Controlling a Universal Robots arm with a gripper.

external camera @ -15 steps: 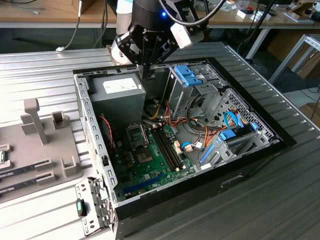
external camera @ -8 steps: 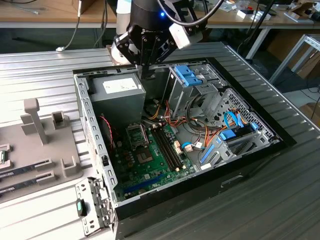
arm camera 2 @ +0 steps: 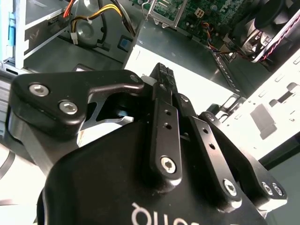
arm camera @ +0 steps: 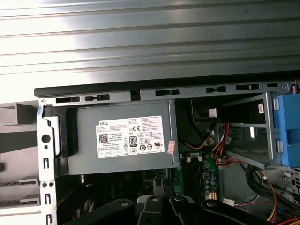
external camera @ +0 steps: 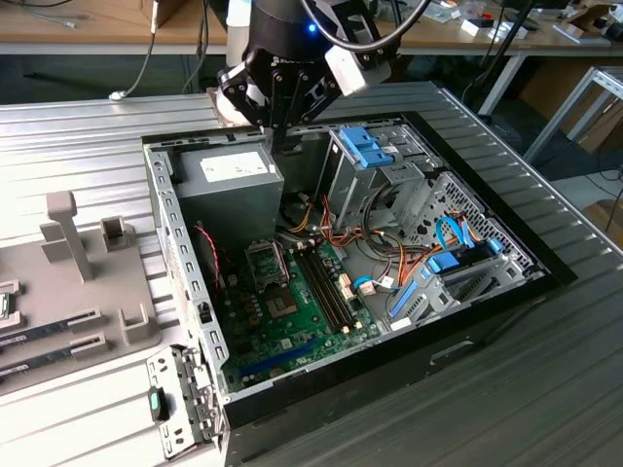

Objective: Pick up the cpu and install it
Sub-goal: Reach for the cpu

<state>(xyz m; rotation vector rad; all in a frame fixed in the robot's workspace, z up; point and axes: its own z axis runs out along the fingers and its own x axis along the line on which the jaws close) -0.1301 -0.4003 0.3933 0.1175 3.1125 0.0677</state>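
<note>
Gripper [external camera: 283,144] hangs over the open PC case [external camera: 175,243], above the far edge of the grey power supply [external camera: 229,185], at the back of the case as the exterior view shows it. In the second wrist view the fingers [arm camera 2: 164,77] look pressed together at the tips w/ nothing seen between them, so the tool is closed and empty; the first wrist view shows the gripper [arm camera: 161,185] over the same labelled power supply [arm camera: 122,136]. Down on the green motherboard [external camera: 292,331] there's a metal-framed socket [external camera: 265,261], a bare dark square chip [external camera: 283,307] just below it, and long memory slots [external camera: 326,287] beside both. Blue drive caddy [external camera: 368,148] sits to the exterior view's right of the gripper. Grey parts tray [external camera: 127,321] lies on the ribbed metal table [external camera: 78,136] at the exterior view's left, well apart from the gripper, w/ memory sticks [external camera: 58,322] in its slots. Small green-edged piece [external camera: 5,304] at the tray's far edge is cut by the border; can't tell if that's the cpu.
</note>
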